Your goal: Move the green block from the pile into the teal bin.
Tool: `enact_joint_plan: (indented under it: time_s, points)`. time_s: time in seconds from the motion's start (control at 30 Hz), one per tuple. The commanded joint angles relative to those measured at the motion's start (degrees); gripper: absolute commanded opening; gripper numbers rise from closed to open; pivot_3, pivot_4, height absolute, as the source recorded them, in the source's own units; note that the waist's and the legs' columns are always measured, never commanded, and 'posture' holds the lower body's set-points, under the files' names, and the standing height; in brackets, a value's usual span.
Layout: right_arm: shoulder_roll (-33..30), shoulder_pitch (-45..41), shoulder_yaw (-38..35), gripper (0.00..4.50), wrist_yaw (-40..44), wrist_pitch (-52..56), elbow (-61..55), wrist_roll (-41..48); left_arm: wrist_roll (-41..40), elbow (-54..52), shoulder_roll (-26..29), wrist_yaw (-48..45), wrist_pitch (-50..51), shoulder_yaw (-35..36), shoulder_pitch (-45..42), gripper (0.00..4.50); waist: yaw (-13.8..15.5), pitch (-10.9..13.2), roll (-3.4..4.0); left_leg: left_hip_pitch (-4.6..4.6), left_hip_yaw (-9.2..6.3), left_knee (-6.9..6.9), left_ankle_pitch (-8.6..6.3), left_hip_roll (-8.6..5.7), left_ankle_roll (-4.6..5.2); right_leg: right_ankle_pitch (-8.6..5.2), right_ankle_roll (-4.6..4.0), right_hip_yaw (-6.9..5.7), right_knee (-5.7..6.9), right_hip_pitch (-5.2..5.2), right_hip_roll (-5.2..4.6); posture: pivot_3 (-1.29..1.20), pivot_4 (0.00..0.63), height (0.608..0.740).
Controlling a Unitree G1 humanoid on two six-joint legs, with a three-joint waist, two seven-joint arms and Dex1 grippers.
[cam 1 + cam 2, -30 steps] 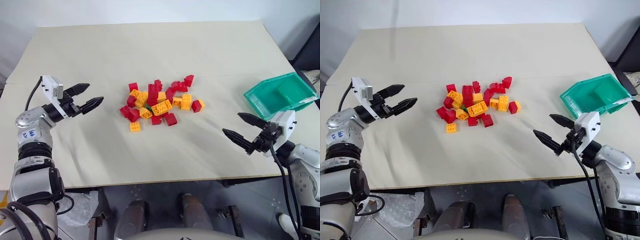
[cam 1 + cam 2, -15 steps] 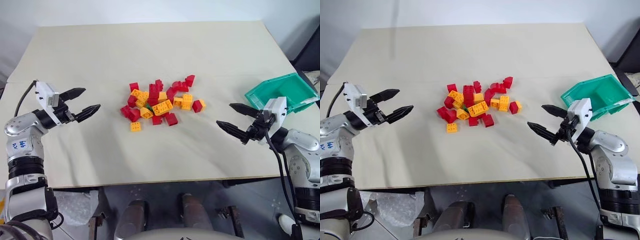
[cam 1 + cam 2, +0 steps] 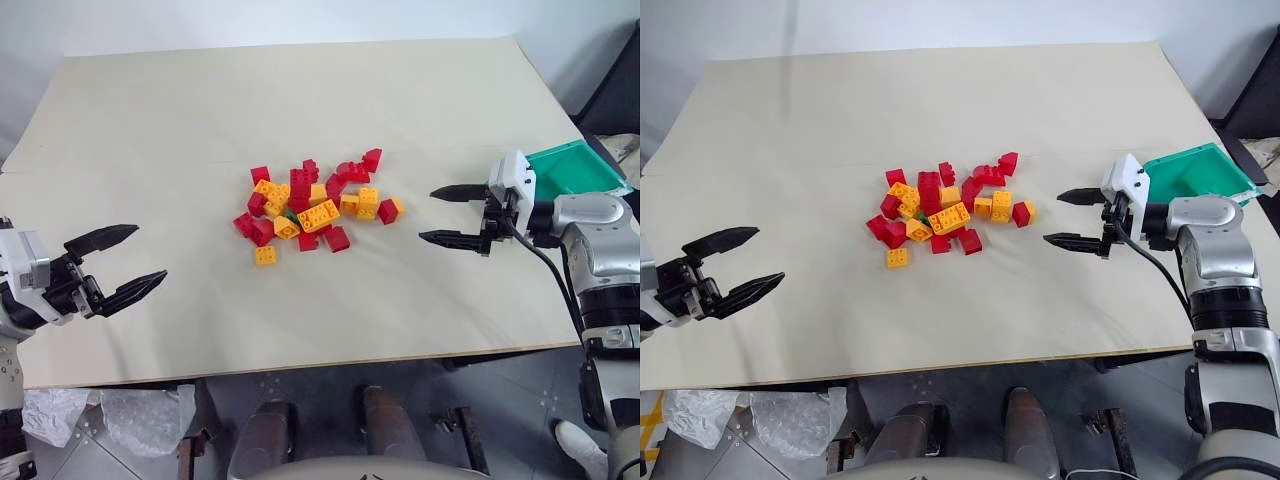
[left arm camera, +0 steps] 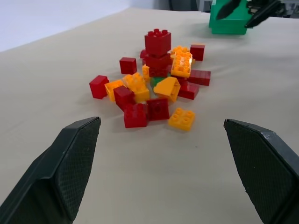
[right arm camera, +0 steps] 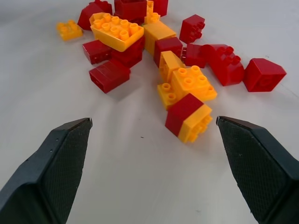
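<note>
No readable writing or labels anywhere. Green block (image 3: pixel 292 214) mostly buried in the pile (image 3: pixel 315 207) at mid-tabletop (image 3: pixel 300 110), just a dark-green sliver among red and yellow-orange studded bricks. Teal bin (image 3: pixel 572 168) at the right edge. Right pincer (image 3: pixel 447 213) wide open, empty, between pile and bin. Left pincer (image 3: pixel 115 263) wide open, empty, near the front-left corner, well apart from the pile.
</note>
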Motion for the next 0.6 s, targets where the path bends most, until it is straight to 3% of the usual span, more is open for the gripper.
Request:
enact_joint_plan:
  time_s: [0.03, 0.07, 0.17, 0.47, 0.57, 0.6]
  points:
    - [1.06, -0.15, -0.56, 4.48, -1.15, 0.44, -3.07, -0.03, -1.82, -2.90, -0.28, 0.87, -0.48, 1.92, 0.97, 4.50, 0.00, 0.00, 0.00, 0.00, 0.00, 0.01, -0.02, 0.08, -0.04, -0.01, -0.01, -0.02, 0.00, 0.00, 0.02, 0.00, 0.150, 0.740]
    - [1.29, -0.16, -0.49, 4.48, -1.73, 0.78, -3.57, -0.27, -1.89, -2.96, -0.28, 0.98, -0.41, 1.89, 0.90, 4.50, 0.00, 0.00, 0.00, -0.01, 0.00, 0.01, -0.03, 0.11, -0.05, -0.01, -0.01, -0.03, -0.01, 0.00, 0.03, 0.00, 0.150, 0.740]
    - [2.44, -0.37, -1.21, 3.91, -4.95, 4.00, -7.45, 0.57, -2.26, -2.40, -0.47, 0.00, -0.77, 1.43, 0.56, 4.50, -0.01, 0.01, 0.02, -0.01, 0.02, 0.02, -0.03, 0.09, -0.05, -0.01, -0.02, -0.03, 0.00, -0.01, 0.05, 0.00, 0.150, 0.740]
    - [3.83, 4.45, -1.03, 0.82, -10.37, 16.37, -24.07, 4.51, -3.35, -1.58, -1.26, -1.71, -1.24, 0.89, -1.23, 4.50, 0.07, 0.01, 0.02, -0.03, 0.01, 0.01, -0.05, 0.09, -0.03, -0.01, -0.02, -0.04, -0.05, -0.01, 0.05, 0.00, 0.150, 0.740]
    - [6.70, 5.27, -0.39, 0.03, -14.38, 20.37, -30.42, 6.39, -3.94, -1.30, -1.59, -2.75, -1.41, 0.81, -1.62, 4.50, 0.03, 0.01, 0.03, -0.03, 0.01, 0.02, -0.05, 0.10, -0.03, -0.01, -0.02, -0.03, -0.05, -0.01, 0.05, 0.00, 0.150, 0.740]
    - [8.67, 5.44, 0.06, 0.03, -16.48, 21.94, -32.99, 7.28, -4.38, -1.10, -1.57, -3.45, -1.13, 0.57, -1.81, 4.50, -0.05, 0.01, 0.03, -0.03, 0.00, 0.01, -0.05, 0.12, -0.04, -0.01, -0.02, -0.03, -0.03, -0.01, 0.04, 0.00, 0.150, 0.740]
